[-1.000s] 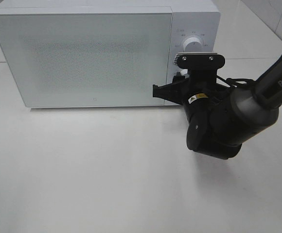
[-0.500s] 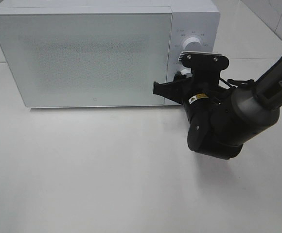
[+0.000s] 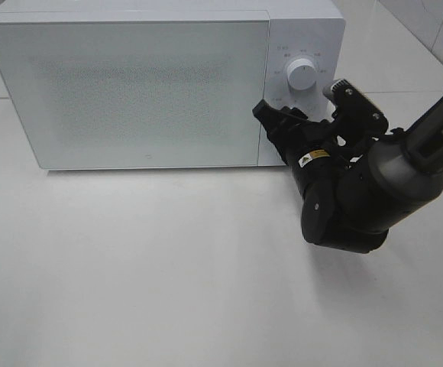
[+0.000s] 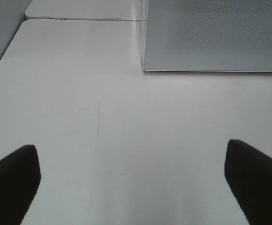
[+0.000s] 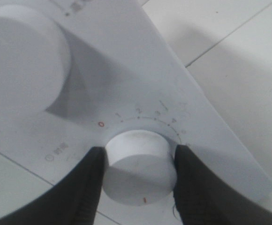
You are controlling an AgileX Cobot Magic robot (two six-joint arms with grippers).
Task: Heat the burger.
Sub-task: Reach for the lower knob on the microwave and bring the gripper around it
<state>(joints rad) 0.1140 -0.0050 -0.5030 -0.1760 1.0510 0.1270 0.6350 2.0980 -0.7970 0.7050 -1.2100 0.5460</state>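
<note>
Microwave on table — right gripper around lower knob

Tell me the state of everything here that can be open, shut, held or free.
Microwave door: shut.
Upper knob: free, nothing touching it.
Lower knob: clamped from both sides; its setting is hard to read.
Right end effector: shut on the lower knob.
Left end effector: open, holding nothing, over the bare table.
</note>
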